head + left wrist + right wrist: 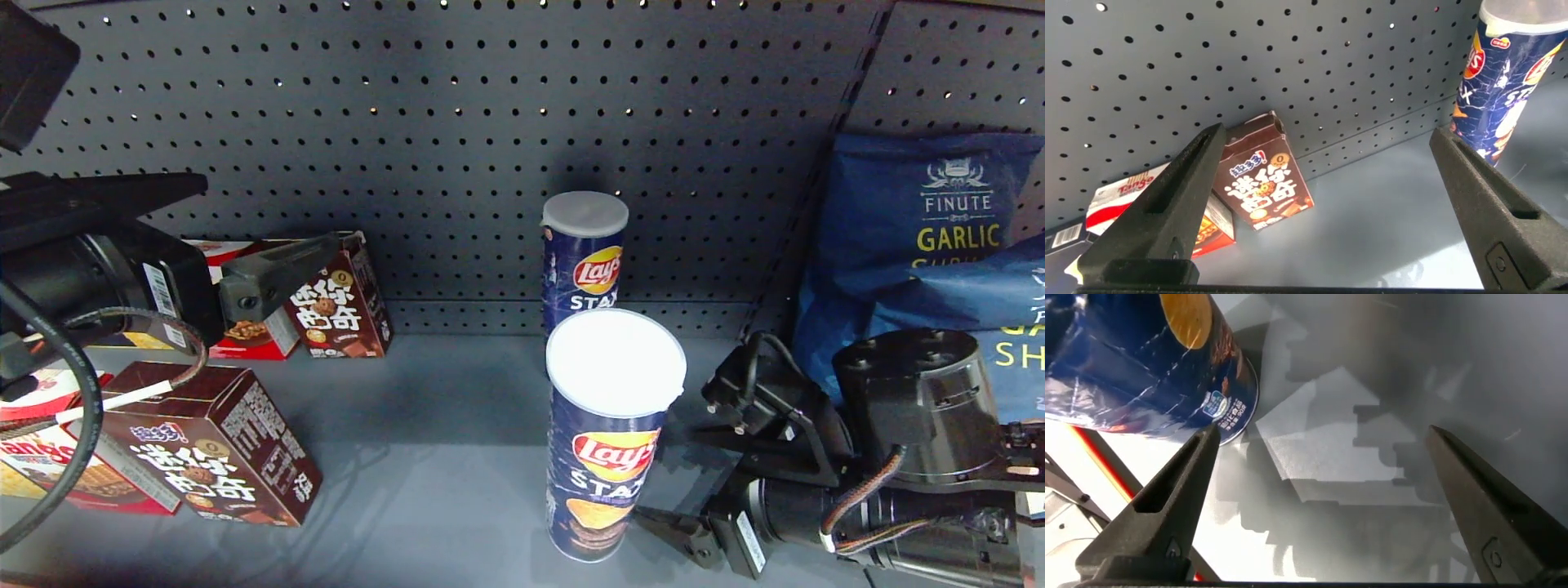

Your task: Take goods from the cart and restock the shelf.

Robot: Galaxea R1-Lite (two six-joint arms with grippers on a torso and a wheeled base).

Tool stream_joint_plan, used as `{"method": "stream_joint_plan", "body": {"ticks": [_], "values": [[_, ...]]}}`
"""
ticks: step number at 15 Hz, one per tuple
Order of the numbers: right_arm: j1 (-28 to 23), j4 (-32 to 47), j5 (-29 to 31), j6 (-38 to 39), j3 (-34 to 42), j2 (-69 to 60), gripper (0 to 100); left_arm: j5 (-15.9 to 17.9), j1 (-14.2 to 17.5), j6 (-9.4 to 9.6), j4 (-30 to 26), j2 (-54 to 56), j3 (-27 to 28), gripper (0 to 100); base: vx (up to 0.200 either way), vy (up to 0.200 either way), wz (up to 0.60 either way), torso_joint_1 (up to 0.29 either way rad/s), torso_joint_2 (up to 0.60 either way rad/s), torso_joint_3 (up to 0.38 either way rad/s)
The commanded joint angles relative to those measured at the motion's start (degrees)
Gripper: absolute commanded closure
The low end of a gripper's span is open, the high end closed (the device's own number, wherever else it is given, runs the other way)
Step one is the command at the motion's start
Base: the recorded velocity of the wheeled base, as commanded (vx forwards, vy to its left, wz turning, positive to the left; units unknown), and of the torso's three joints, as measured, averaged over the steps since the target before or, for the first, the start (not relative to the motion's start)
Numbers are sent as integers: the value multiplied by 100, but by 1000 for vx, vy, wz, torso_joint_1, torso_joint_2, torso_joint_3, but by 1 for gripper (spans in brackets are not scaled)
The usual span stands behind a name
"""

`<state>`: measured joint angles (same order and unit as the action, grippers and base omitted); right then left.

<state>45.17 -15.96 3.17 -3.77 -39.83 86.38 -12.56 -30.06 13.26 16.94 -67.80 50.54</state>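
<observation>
Shelf (424, 425) part-stocked. Blue bags (922, 245) at 3 o'clock, faces out. 2 cans (584, 261) upright in file at centre, labels forward for display. Right hand (1321, 437) spread wide beside front can (608, 441): released, I judge. Left hand (1324, 135) wide, empty, 9 o'clock.

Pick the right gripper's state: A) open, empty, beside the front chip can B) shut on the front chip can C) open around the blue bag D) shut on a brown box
A: the right gripper is spread with only bare shelf between its fingers, and the front chip can stands just to one side.
</observation>
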Motion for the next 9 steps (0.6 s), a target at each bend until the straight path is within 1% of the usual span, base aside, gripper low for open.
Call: {"method": "stream_joint_plan", "body": {"ticks": [1,9], "values": [[1,-4,-1,-1,-8,19,0,-1,0,1,2,-14,-9,0,0,0,0,0,0,0],[1,-13,8,-1,-16,1,0,-1,9,1,2,4,-44,0,0,0,0,0,0,0]]}}
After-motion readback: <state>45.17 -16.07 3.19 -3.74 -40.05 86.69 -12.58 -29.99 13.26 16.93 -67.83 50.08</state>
